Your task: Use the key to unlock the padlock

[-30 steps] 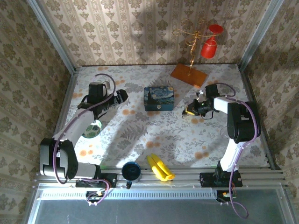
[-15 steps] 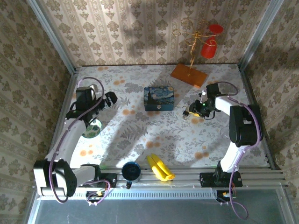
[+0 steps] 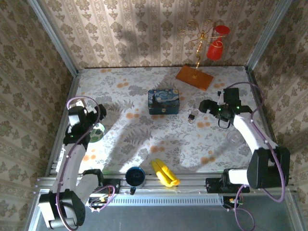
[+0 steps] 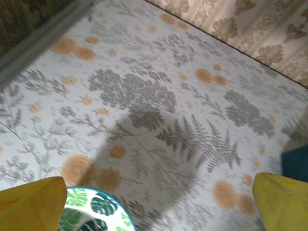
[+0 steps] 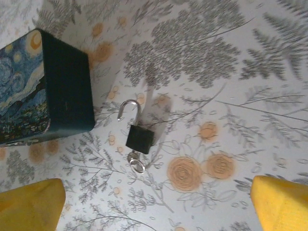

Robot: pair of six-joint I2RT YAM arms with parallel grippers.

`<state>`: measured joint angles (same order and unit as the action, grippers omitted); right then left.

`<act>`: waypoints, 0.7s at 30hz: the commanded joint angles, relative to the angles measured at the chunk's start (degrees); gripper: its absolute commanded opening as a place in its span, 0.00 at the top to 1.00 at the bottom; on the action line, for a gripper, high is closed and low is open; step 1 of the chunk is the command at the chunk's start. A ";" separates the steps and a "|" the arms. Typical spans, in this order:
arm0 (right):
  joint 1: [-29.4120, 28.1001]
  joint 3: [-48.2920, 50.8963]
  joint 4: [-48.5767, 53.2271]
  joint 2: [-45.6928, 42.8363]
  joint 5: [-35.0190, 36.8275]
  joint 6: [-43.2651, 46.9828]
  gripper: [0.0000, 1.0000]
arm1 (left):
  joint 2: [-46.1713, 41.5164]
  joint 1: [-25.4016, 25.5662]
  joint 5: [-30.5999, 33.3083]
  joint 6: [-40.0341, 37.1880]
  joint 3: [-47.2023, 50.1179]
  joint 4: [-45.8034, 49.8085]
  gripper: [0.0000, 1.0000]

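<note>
The padlock [image 5: 140, 138] is small and dark-bodied and lies flat on the floral cloth, its silver shackle [image 5: 130, 109] swung open. The key [image 5: 136, 161] sticks out of its base with a ring on it. In the top view the padlock [image 3: 192, 116] lies just right of the blue painted box. My right gripper [image 3: 207, 108] hovers to its right, open and apart from it; in the right wrist view the right gripper [image 5: 156, 207] has yellow fingers [image 5: 33, 204] spread wide with nothing between them. My left gripper [image 3: 95, 115] is open at the far left, above the bowl.
The blue painted box [image 3: 163, 101] stands mid-table. A leaf-patterned bowl [image 3: 96, 133] sits under the left gripper [image 4: 156, 204]. A dark mug [image 3: 135, 176] and bananas [image 3: 165, 173] lie at the near edge. An orange-based stand [image 3: 194, 77] with a red goblet is at the back.
My right gripper opened and drew back to the right, leaving the padlock on the cloth. The left arm pulled back to the left and nearer its base.
</note>
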<state>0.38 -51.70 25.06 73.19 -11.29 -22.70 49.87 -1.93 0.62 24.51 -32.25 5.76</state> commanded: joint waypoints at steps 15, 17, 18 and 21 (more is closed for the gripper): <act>1.64 13.44 -5.71 -16.15 24.90 -2.00 0.00 | 9.72 -1.83 1.55 -23.41 12.72 -40.36 0.00; 1.66 14.52 -7.49 -16.21 25.53 -1.40 0.00 | 12.02 -2.23 -0.13 -24.19 12.96 -42.76 0.00; 1.64 15.25 -8.48 -16.35 26.13 -1.41 0.00 | 12.99 -2.38 -0.59 -24.55 12.98 -43.73 0.00; 1.64 19.27 -15.20 -18.28 26.47 -0.87 0.00 | 16.40 -3.04 -1.69 -24.52 13.26 -47.54 0.00</act>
<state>1.78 -35.20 16.38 57.04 12.03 -23.97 64.49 -4.23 1.65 2.26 -18.98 -35.16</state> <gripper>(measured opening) 0.999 0.998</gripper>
